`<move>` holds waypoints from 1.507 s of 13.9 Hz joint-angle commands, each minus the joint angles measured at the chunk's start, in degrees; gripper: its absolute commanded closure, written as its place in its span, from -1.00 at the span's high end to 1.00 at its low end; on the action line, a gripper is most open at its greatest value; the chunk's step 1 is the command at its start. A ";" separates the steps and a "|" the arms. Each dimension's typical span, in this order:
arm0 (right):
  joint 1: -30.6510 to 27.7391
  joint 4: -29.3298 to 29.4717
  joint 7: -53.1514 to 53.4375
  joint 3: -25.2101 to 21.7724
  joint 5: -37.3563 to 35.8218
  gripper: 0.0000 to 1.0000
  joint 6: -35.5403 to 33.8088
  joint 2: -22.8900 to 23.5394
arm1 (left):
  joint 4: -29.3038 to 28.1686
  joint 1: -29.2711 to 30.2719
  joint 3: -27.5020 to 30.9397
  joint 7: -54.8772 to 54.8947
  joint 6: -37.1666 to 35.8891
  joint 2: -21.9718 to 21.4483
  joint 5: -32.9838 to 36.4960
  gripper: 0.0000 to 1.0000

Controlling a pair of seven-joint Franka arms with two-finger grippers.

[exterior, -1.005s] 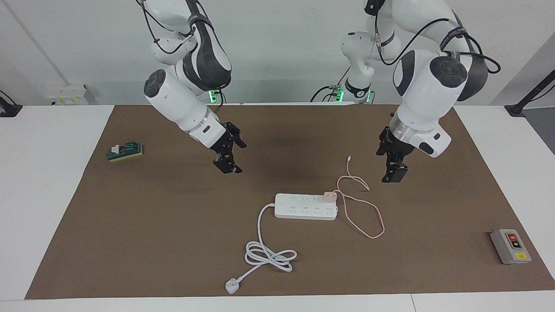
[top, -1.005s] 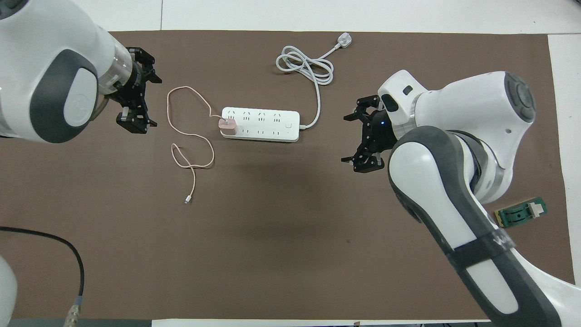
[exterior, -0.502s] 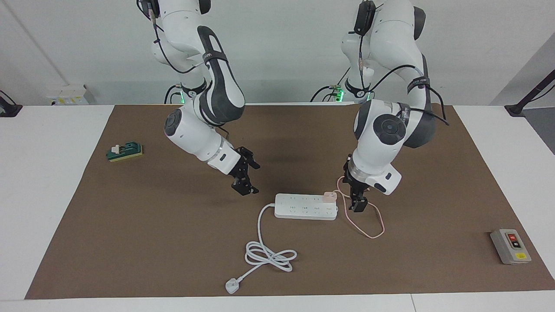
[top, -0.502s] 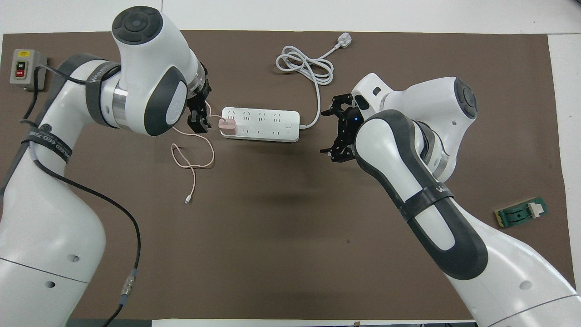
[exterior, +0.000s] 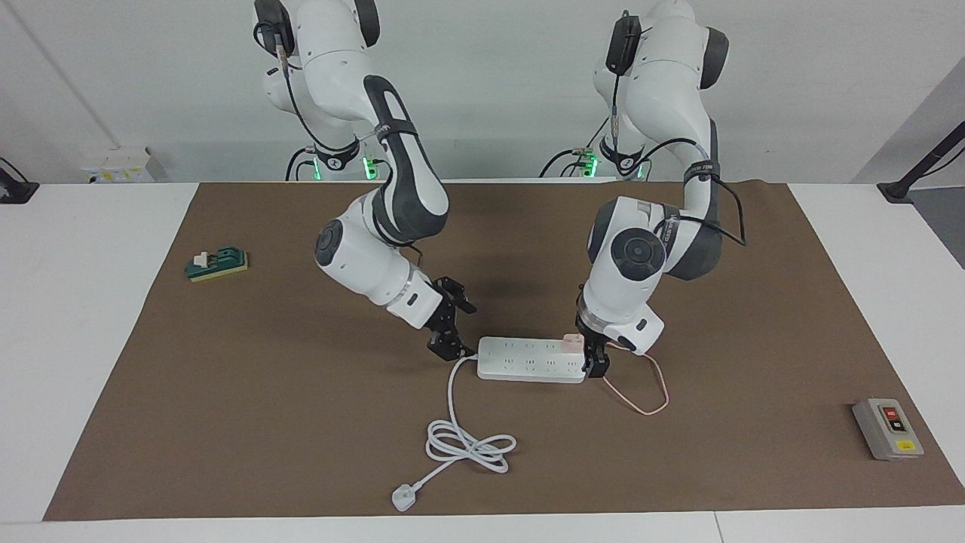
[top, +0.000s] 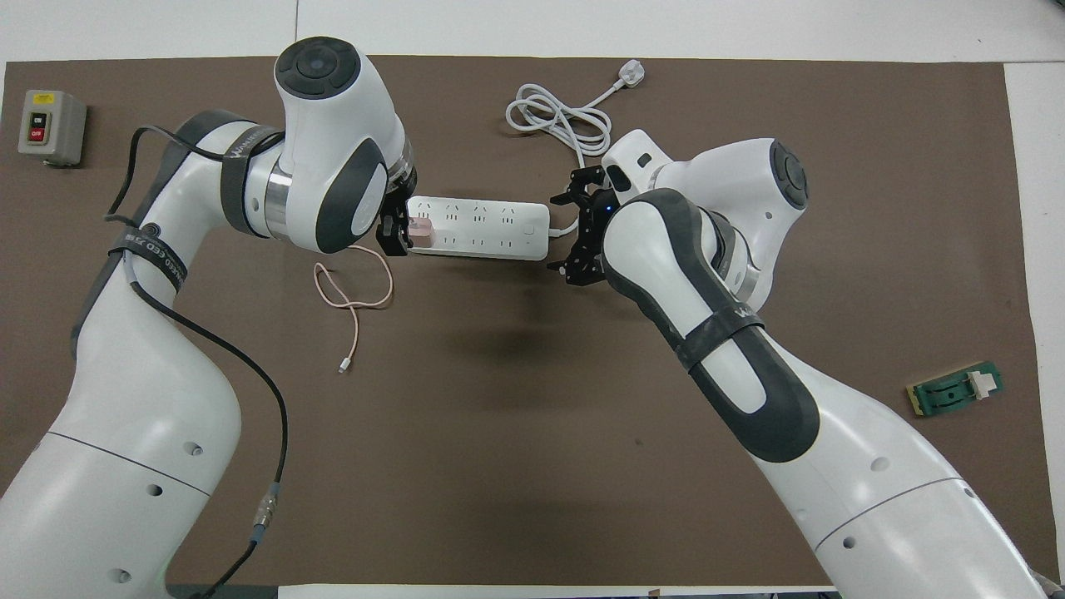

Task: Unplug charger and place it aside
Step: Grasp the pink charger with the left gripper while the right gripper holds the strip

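Robotics lab setup: two white Franka arms [exterior: 377,249] mounted at the edge of a white surface [exterior: 75,317] covered by a brown mat [exterior: 301,422], plain white wall, green status lights at the arm bases, a grey on/off switch box [exterior: 887,428], and a camera-stand clamp [exterior: 897,190] at the surface's corner.

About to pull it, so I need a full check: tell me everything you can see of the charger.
The charger is a small pale pink cube, plugged into the power strip at the end toward the left arm. Its prongs are hidden. A thin pink cable runs from it in loose loops on the brown mat, ending in a small connector. The left gripper, open, is close to the cube; I cannot tell whether it touches.
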 commanded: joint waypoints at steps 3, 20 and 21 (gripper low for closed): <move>-2.82 5.31 -1.35 5.59 0.17 1.00 2.20 6.76 | 1.73 -0.94 0.70 -0.52 -0.50 1.83 -0.42 1.00; -7.75 9.54 -5.14 12.28 -5.72 1.00 6.41 11.79 | -2.14 -3.14 0.70 3.35 -4.37 0.87 -0.33 -0.35; -7.75 9.54 -5.22 12.37 -6.07 1.00 6.76 11.79 | -2.05 -3.14 0.70 3.26 -4.37 0.95 -0.24 -0.64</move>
